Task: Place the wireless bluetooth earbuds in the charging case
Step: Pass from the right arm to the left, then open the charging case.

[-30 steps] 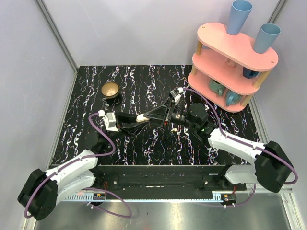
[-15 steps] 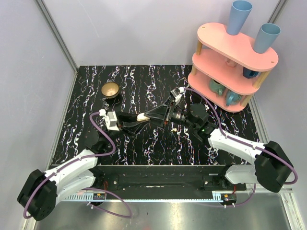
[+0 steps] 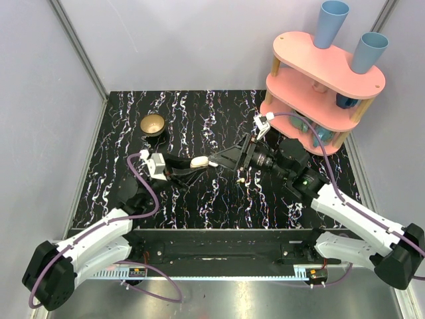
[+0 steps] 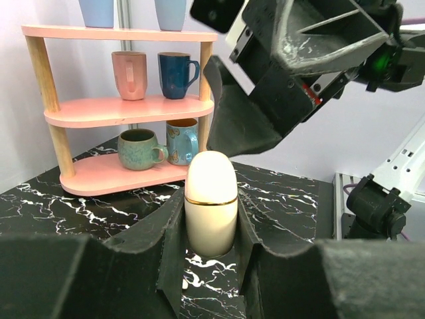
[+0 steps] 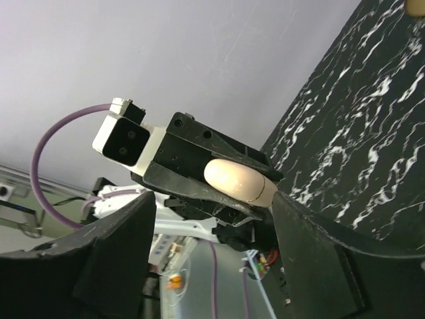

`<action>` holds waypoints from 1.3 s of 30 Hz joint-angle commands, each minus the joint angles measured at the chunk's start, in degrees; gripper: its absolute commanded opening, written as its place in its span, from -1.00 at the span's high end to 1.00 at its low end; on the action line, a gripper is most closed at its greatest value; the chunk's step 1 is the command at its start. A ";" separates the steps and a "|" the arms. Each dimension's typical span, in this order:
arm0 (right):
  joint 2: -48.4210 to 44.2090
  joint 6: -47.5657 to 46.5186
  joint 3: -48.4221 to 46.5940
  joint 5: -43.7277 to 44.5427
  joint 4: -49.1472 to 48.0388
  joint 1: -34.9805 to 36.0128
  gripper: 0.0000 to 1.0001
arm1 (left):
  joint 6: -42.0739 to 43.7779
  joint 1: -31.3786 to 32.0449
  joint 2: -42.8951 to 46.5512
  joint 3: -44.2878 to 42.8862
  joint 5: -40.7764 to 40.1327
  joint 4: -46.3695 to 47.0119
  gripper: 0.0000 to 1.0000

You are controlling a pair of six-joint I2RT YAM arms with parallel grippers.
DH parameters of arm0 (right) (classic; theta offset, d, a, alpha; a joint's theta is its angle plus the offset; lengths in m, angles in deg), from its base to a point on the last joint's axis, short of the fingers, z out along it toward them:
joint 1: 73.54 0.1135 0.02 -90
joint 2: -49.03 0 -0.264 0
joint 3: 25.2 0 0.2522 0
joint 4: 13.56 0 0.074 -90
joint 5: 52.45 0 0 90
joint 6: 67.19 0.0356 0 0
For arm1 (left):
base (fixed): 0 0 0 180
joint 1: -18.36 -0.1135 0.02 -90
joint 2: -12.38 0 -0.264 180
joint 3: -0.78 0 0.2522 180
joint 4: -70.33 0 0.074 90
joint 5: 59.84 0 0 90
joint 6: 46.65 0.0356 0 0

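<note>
Clamping the charging case by its lower half, the left gripper presents the closed lid end to the right gripper. That one stands open just beside it, probably to flip the lid. A small earbud is visible on the table.

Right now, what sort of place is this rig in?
Likely a robot lab test cell: plain enclosure walls, left arm and right arm bolted at a marbled table, and a staged pink shelf of mugs.
</note>
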 commanded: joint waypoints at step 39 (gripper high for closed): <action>1.82 -17.51 -8.31 8.62 14.30 3.83 -0.51 | -0.36 0.66 -1.30 -3.93 13.18 6.76 1.00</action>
